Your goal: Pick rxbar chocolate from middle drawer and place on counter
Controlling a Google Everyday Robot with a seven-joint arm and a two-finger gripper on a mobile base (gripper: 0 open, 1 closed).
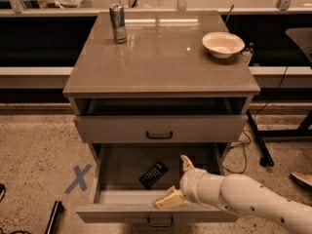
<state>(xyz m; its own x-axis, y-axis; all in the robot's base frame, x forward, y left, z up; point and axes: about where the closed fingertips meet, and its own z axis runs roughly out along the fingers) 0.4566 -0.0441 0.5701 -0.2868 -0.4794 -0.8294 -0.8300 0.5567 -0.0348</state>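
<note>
Plainly end effector (176,181) spread wide, empty, beside rxbar chocolate (153,175)

You get dim, warm light from overhead. The counter (161,62) glares: a pale streak by the can (117,23) and a bright dot near the bowl (223,44). The gap under the counter is black shadow. The middle drawer (122,199) floor is dark, so the rxbar chocolate (153,175) barely stands out. The gripper (169,180), fingers spread, is over the drawer's front right and lit pale. You'll find the whole frame soft and grainy.
</note>
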